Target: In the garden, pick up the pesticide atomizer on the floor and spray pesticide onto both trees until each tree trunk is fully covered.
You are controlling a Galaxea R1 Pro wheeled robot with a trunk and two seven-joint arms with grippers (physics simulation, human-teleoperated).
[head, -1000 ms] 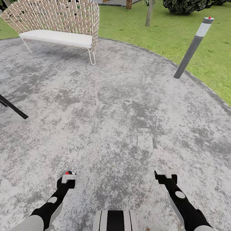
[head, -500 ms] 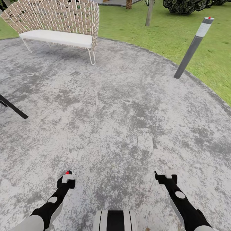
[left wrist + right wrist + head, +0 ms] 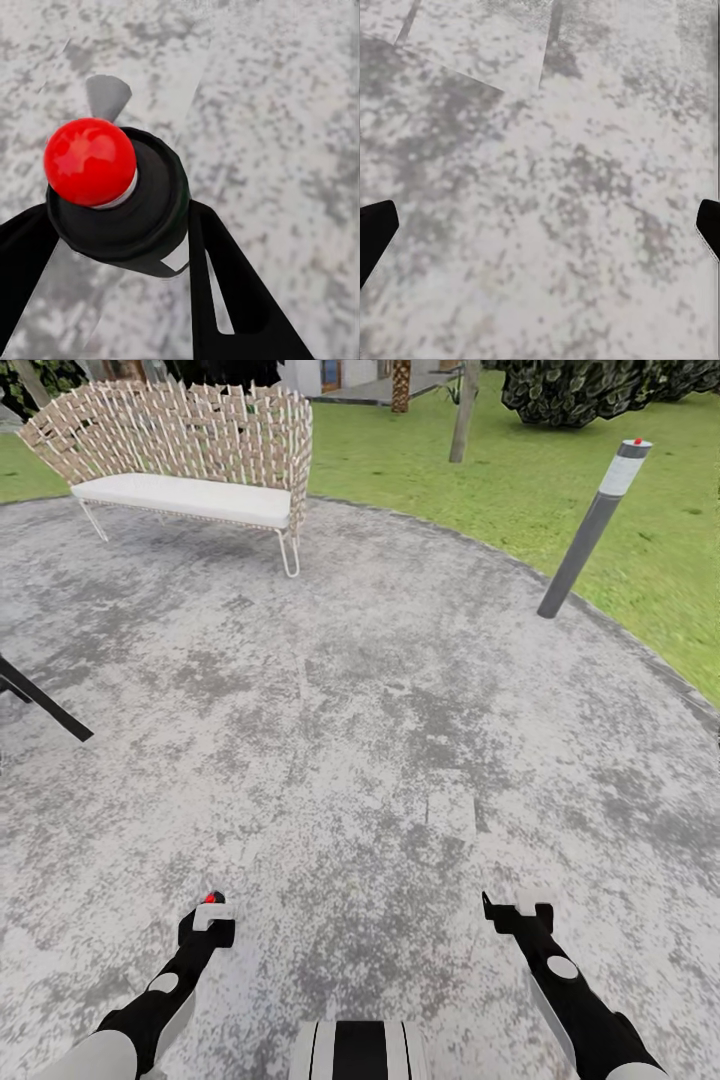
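Head view: mottled grey paving [image 3: 380, 690].

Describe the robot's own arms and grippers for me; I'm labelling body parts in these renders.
Both arms are glossy black toward the wrist with pale grey shells nearer the body, each carrying a light oval disc marking. A light grey block sits at each wrist. The left gripper and right gripper have slim black fingers, tapering and flat-sided. No cables are visible.

Mottled grey, rough-looking concrete floor [image 3: 380, 690] beside matt green grass [image 3: 560, 470]; a woven wicker bench [image 3: 200, 435] carries a smooth white cushion [image 3: 185, 498]. The dark-bodied pesticide atomizer [image 3: 124, 202], seemingly plastic, wears a glossy red ball cap [image 3: 90, 161].
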